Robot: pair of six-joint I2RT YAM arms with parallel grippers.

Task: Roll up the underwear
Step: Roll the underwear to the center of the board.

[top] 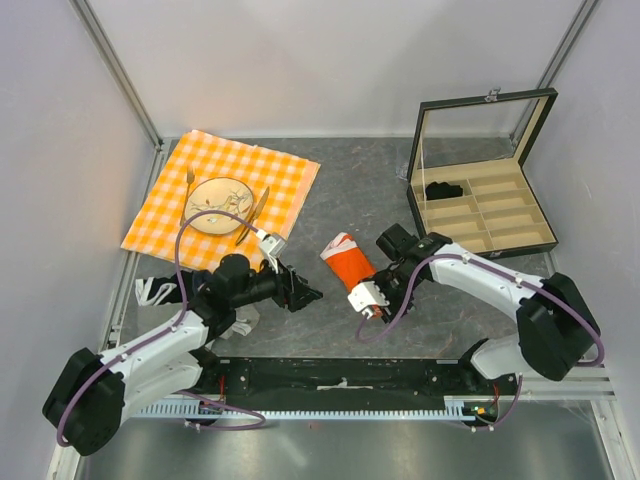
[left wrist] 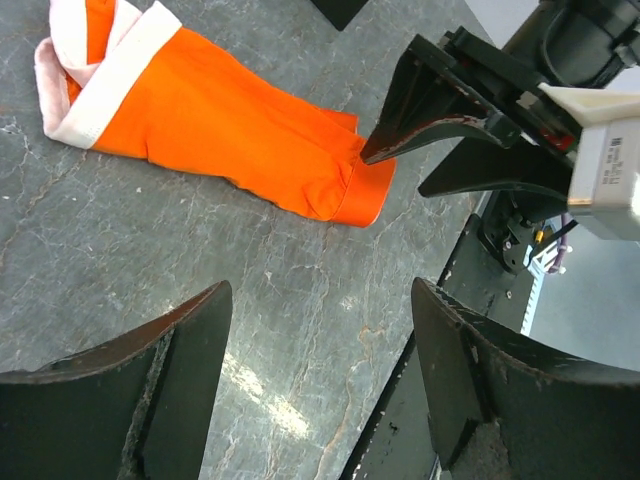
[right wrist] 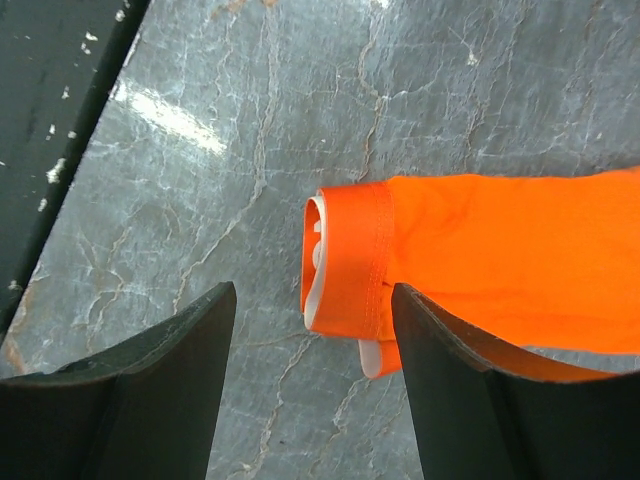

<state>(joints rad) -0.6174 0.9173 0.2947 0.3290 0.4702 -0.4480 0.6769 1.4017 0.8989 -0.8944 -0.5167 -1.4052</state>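
Note:
The underwear point(top: 348, 262) is an orange-red strip with white trim, lying folded lengthwise on the grey table between my two grippers. Its white-banded end points away point(left wrist: 100, 80). Its near end is turned over in a small fold point(right wrist: 350, 260). My right gripper point(top: 370, 302) is open and low over that near end, one finger on each side of the fold point(right wrist: 312, 292). One of its fingertips point(left wrist: 372, 152) touches the fabric. My left gripper point(top: 310, 294) is open and empty over bare table point(left wrist: 320, 295), a little left of the underwear.
An orange checkered cloth point(top: 285, 170) with a plate point(top: 218, 204), fork and knife lies at the back left. An open compartment box point(top: 520, 228) holding a small black bundle point(top: 443, 189) stands at the back right. Grey-white cloths point(top: 158, 290) lie by the left arm. A black rail point(top: 340, 375) runs along the near edge.

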